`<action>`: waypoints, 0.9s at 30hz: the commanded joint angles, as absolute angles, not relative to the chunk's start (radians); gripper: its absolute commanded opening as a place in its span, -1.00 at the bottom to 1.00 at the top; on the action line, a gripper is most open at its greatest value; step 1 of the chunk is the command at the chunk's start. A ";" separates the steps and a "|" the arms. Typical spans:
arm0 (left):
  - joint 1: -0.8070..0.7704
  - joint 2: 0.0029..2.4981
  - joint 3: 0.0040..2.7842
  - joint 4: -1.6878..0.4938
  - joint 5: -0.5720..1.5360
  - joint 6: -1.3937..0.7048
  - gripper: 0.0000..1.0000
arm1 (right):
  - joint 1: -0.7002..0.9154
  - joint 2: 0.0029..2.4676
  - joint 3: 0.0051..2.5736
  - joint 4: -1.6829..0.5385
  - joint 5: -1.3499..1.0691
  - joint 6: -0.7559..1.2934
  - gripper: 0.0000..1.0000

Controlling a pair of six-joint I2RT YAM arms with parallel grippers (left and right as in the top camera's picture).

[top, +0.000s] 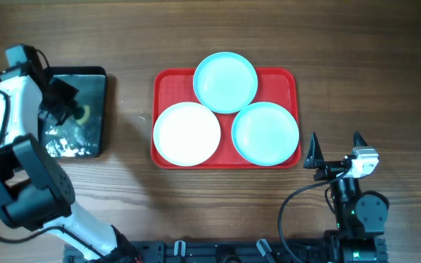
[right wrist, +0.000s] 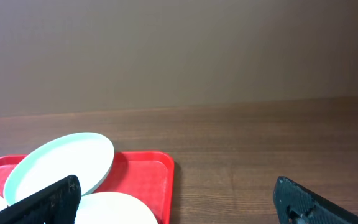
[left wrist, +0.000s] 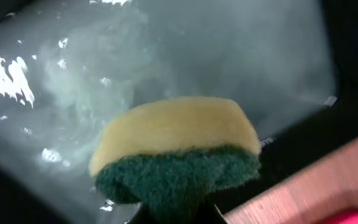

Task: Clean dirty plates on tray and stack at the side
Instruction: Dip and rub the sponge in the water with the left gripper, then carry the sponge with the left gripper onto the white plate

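Plates (top: 265, 133), two turquoise, one white, fill red plastic tray (top: 168, 82), centre. Left gripper (top: 68, 106), 9 o'clock, clamps yellow-green sponge (left wrist: 176, 146) over black tray (top: 97, 77), clear only from wrist. Right gripper (top: 335, 139), 3 o'clock, wide open, empty.

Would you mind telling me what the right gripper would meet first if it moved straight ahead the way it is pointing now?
Nothing, as far as I can see: the right gripper points past the right of the red tray, with only bare table ahead. Clearance beside the tray is uncertain.
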State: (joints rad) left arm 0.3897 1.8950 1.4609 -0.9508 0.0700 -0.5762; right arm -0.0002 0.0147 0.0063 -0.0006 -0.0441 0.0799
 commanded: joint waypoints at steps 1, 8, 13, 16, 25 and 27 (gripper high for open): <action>0.387 1.744 1.579 -0.997 0.054 -0.553 -0.92 | -0.004 0.007 0.005 0.001 -0.048 0.067 0.99; 0.366 1.763 1.400 -0.823 -0.082 -0.566 -0.92 | -0.004 0.007 0.005 0.001 -0.048 0.067 0.98; 0.386 1.880 1.343 -0.731 0.032 -0.556 -0.92 | -0.004 0.007 0.005 0.001 -0.048 0.067 0.99; 0.402 1.782 1.465 -0.868 0.071 -0.555 -0.92 | -0.004 0.007 0.005 0.001 -0.048 0.067 1.00; 0.313 1.412 1.573 -1.002 0.252 -0.553 -0.92 | -0.004 0.007 0.005 0.001 -0.048 0.067 0.99; 0.253 1.399 1.573 -1.050 0.289 -0.553 -0.92 | -0.004 0.007 0.005 0.001 -0.048 0.067 0.99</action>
